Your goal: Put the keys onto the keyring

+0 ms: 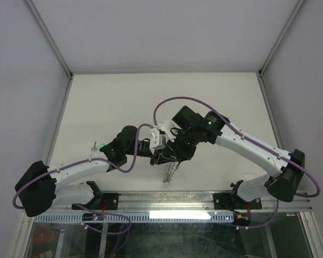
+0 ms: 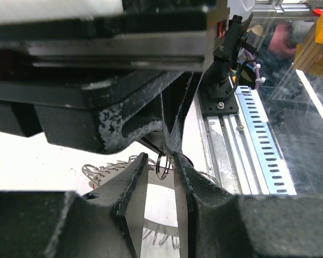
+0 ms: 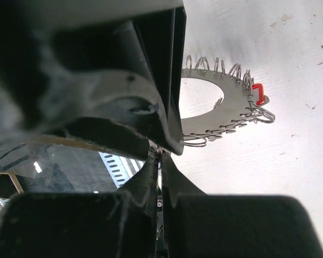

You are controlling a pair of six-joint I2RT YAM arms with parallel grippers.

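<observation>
1. We are keeping the right gripper (image 3: 159, 161) pressed shut, seemingly on a small wire loop (image 2: 162, 165). The left gripper (image 2: 160, 161) is standing narrowly parted around it.
2. We are judging it best to centre the loop before pinching.
3. The keyring (image 3: 234, 99), carrying a red-headed key (image 3: 258, 93), is sitting just below, over the white table (image 1: 124, 97) with pale walls enclosing it.

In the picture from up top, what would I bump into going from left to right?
left arm's black shoulder → green-headed key → keyring → right arm's black shoulder
</observation>
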